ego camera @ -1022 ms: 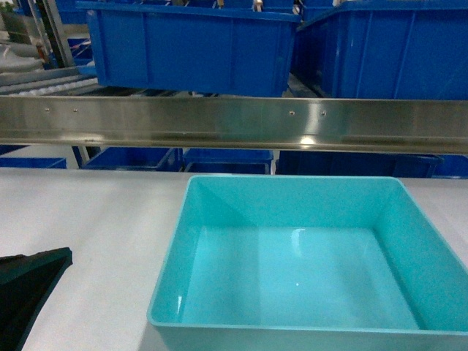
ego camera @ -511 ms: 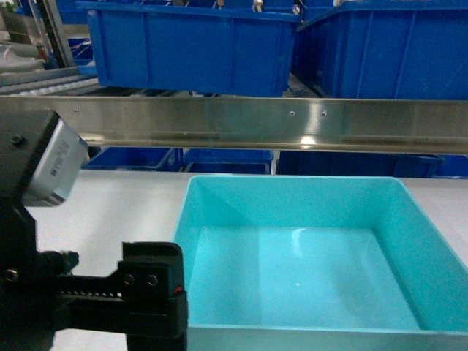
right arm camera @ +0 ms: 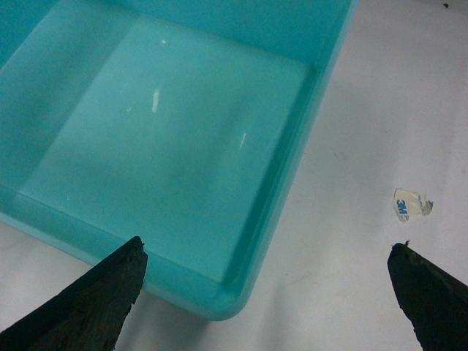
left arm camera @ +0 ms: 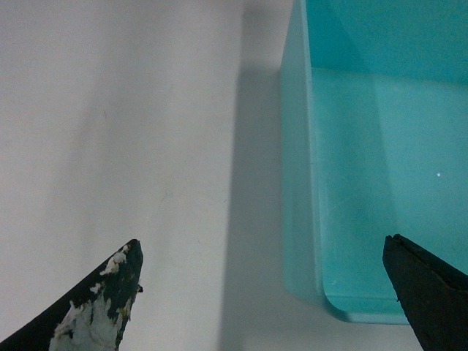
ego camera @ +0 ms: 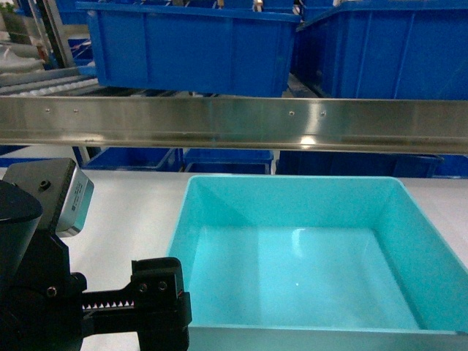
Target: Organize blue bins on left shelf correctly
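Note:
One of the blue bins, a light turquoise tub (ego camera: 307,270), sits empty on the white table (ego camera: 117,212) below the steel front rail (ego camera: 234,123) of the left shelf. My left gripper (left arm camera: 262,252) is open and straddles the tub's left wall (left arm camera: 300,183), one finger over the table and the other over the tub's inside. In the head view the left arm (ego camera: 44,278) fills the lower left corner beside the tub. My right gripper (right arm camera: 268,248) is open around the tub's near right corner (right arm camera: 227,303). It is out of the head view.
Dark blue crates (ego camera: 190,47) stand on the shelf level above the rail, with more (ego camera: 227,157) behind and below it. White rollers (ego camera: 44,82) show at the upper left. A small scrap of 3M tape (right arm camera: 411,203) lies on the table right of the tub.
My left arm has come into the head view from the lower left corner, then sunk a little, ending beside the tub's left wall. The tub has not moved.

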